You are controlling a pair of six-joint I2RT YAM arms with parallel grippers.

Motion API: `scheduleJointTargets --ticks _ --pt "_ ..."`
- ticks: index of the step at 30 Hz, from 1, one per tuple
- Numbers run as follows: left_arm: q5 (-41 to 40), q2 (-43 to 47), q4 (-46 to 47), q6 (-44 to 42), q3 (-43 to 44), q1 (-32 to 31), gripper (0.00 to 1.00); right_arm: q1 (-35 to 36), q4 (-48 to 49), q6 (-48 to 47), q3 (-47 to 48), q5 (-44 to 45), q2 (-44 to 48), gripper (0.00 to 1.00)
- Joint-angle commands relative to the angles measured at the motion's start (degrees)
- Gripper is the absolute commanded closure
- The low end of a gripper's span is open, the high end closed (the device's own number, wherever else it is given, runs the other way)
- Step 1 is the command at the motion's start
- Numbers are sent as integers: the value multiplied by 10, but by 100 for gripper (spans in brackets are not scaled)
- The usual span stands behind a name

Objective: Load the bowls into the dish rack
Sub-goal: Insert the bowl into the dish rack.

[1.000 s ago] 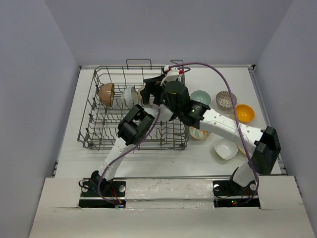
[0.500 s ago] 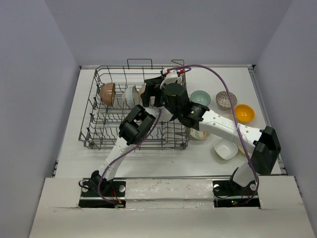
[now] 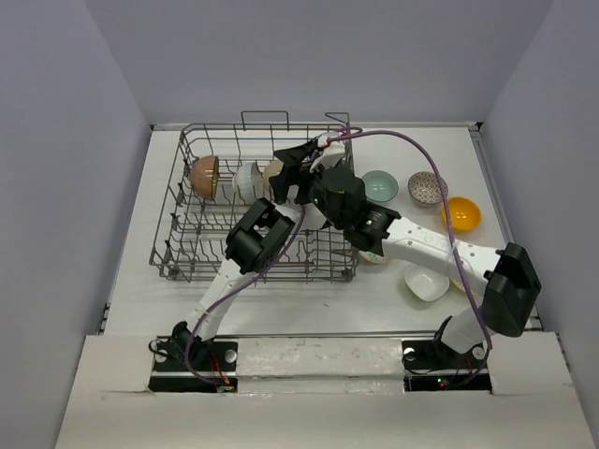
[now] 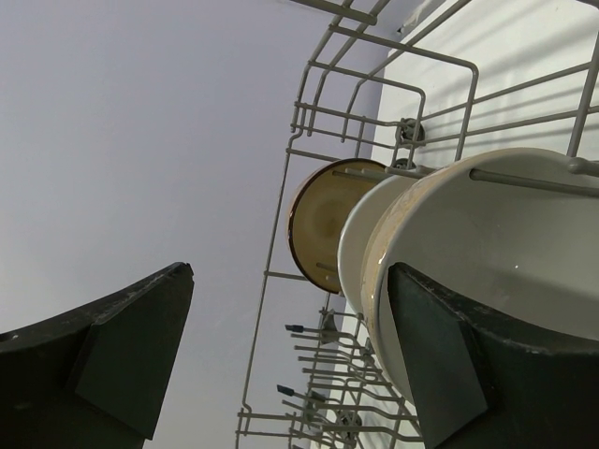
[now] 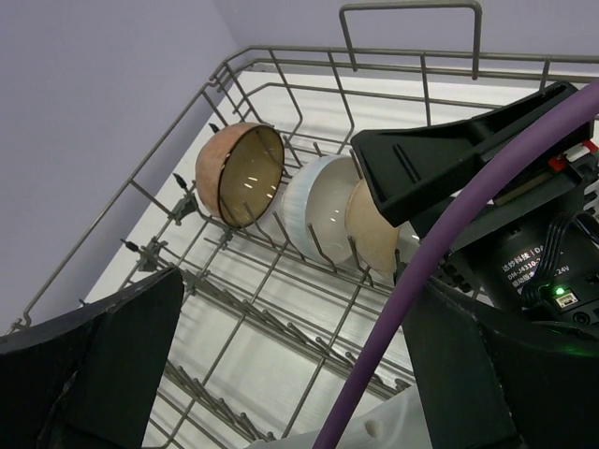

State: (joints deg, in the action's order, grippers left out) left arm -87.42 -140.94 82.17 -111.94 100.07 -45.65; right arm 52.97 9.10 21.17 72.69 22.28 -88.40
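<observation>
The grey wire dish rack (image 3: 187, 245) holds three bowls on edge in its back row: a brown bowl (image 3: 203, 176), a white bowl (image 3: 245, 179) and a beige bowl (image 3: 270, 172). My left gripper (image 3: 288, 173) is open just right of the beige bowl (image 4: 505, 243), one finger (image 4: 468, 374) close beside its rim, with nothing held. My right gripper (image 3: 318, 185) hovers open and empty over the rack's right side, looking at the same bowl row (image 5: 318, 210). On the table to the right are a teal bowl (image 3: 379, 185), a patterned bowl (image 3: 427, 187), an orange bowl (image 3: 462, 214) and a squarish white bowl (image 3: 426, 281).
Another patterned bowl (image 3: 373, 253) lies half hidden under the right forearm. A purple cable (image 5: 468, 262) loops across both arms and in front of the right wrist view. Rows of upright tines (image 5: 281, 327) fill the rack's near part. Walls close in on both sides.
The right arm has barely moved, its gripper still over the back of the rack. The left arm and the three racked bowls stay put.
</observation>
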Motion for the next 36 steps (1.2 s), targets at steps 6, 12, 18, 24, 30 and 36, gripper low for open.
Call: scheduleJointTargets --ticks 6,12,18,24,30,36 --pt "-110 -8 372 -114 6 -36 1 -6 99 -34 -68 12 10 0" --pt "-110 -4 372 -127 7 -44 1 -6 142 -52 -76 -3 12 0" --pt "-109 10 367 -116 -18 -52 1 -6 130 -47 -56 -18 2 0" --pt "-73 67 196 61 -68 -53 1 -6 113 -31 -32 -36 -2 0" --pt "-62 83 78 171 -61 -52 1 -6 79 -19 1 -49 0 0" --pt "-50 101 -30 274 -66 -55 1 -6 74 -17 2 -57 7 0"
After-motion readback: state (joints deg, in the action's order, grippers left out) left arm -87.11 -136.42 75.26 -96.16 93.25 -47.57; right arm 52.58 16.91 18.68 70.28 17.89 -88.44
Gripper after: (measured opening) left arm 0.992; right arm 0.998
